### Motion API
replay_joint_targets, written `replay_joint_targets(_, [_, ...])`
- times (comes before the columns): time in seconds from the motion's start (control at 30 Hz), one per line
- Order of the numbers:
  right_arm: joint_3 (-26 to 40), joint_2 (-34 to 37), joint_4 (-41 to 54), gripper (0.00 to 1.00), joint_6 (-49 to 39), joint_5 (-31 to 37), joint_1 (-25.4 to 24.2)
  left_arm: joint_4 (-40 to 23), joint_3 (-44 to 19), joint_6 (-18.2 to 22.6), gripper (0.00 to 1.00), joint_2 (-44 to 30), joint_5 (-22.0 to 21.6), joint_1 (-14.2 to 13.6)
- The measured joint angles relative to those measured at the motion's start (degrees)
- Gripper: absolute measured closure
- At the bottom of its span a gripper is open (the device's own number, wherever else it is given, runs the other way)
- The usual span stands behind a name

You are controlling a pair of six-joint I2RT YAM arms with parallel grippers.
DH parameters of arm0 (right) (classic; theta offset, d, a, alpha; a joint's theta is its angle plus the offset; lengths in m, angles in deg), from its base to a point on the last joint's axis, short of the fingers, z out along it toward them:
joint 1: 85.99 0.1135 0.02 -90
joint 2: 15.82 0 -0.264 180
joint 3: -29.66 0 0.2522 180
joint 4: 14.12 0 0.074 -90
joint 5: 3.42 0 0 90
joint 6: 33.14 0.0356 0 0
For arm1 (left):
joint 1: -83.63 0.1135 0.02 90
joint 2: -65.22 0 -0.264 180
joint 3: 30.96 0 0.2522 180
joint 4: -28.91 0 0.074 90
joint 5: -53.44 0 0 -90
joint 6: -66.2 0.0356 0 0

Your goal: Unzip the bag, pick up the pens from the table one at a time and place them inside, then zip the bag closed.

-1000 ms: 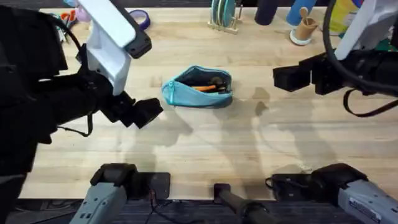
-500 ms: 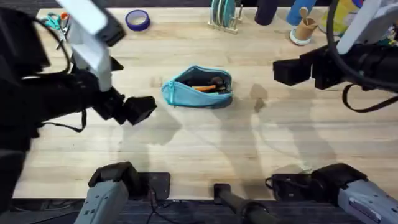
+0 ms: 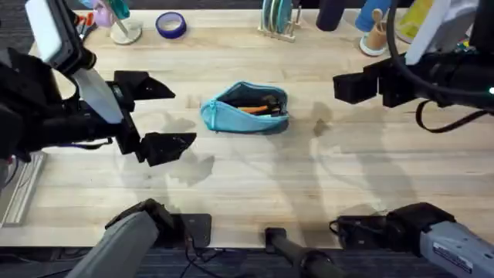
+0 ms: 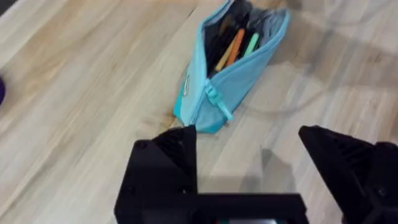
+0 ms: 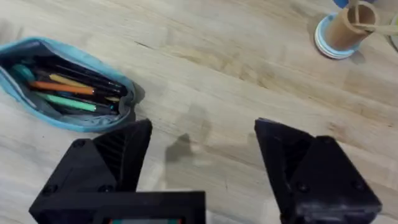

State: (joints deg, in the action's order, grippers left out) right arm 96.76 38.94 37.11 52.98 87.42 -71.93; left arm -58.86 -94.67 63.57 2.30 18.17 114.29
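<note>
The wooden table carries the open bag.

Ahead of my left gripper, whose fingers look like matt black plastic, the bag is soft teal cloth with a dull weave and a matching zip pull. The pens inside it, off to one side of my right gripper, have smooth, slightly glossy plastic barrels. Under both, the table is pale wood with visible grain and a satin sheen.
</note>
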Motion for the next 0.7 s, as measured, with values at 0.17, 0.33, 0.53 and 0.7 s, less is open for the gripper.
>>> replay_joint_targets(0.17, [0.0,0.0,0.1,0.003,0.0,-1.8,0.0,0.4,0.0,3.7,0.008,-4.2,1.4,0.0])
replay_joint_targets(0.33, [0.0,0.0,0.1,0.004,0.0,-8.1,0.0,0.4,0.0,4.9,0.008,-6.9,-0.5,0.0])
replay_joint_targets(0.53, [0.0,0.0,0.5,0.004,2.9,-16.3,0.0,0.1,0.0,5.3,0.008,-7.3,-3.4,0.0])
replay_joint_targets(0.7, [0.0,0.0,0.5,0.004,10.2,-24.6,0.0,0.1,0.0,5.5,0.008,-7.3,-5.2,0.0])
